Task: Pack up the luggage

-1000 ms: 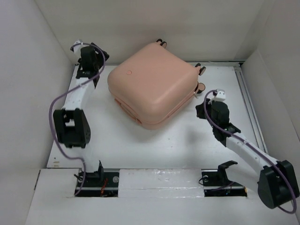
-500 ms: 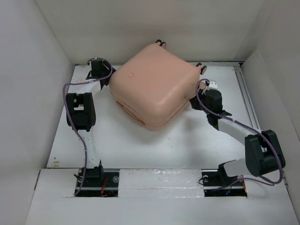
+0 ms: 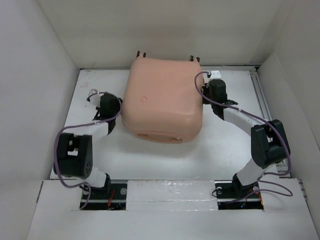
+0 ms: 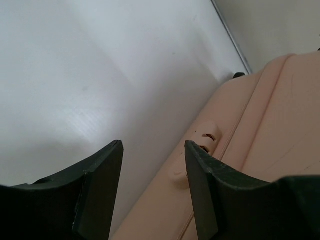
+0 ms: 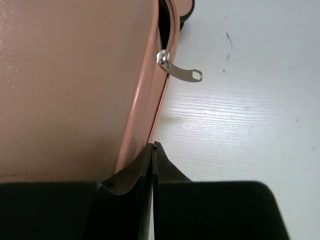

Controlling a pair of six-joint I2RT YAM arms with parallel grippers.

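The pale peach-pink luggage (image 3: 162, 102) lies closed on the white table, its wheels toward the back wall. My left gripper (image 3: 120, 107) is open and empty at its left side. In the left wrist view the fingers (image 4: 100, 185) frame the luggage's side (image 4: 260, 130) and a small peach tab (image 4: 197, 150). My right gripper (image 3: 203, 96) is shut and empty at the luggage's right side. In the right wrist view its tips (image 5: 153, 147) rest against the seam of the luggage (image 5: 75, 90). A silver zipper pull (image 5: 181, 72) sticks out just ahead, with a short dark gap in the zip beyond it.
White walls enclose the table (image 3: 150, 155) at the back and on both sides. A metal rail (image 3: 262, 100) runs along the right edge. The arm bases (image 3: 100, 192) sit at the near edge.
The luggage has turned counterclockwise and now sits square to the back wall. Both grippers have moved in against its left and right sides.
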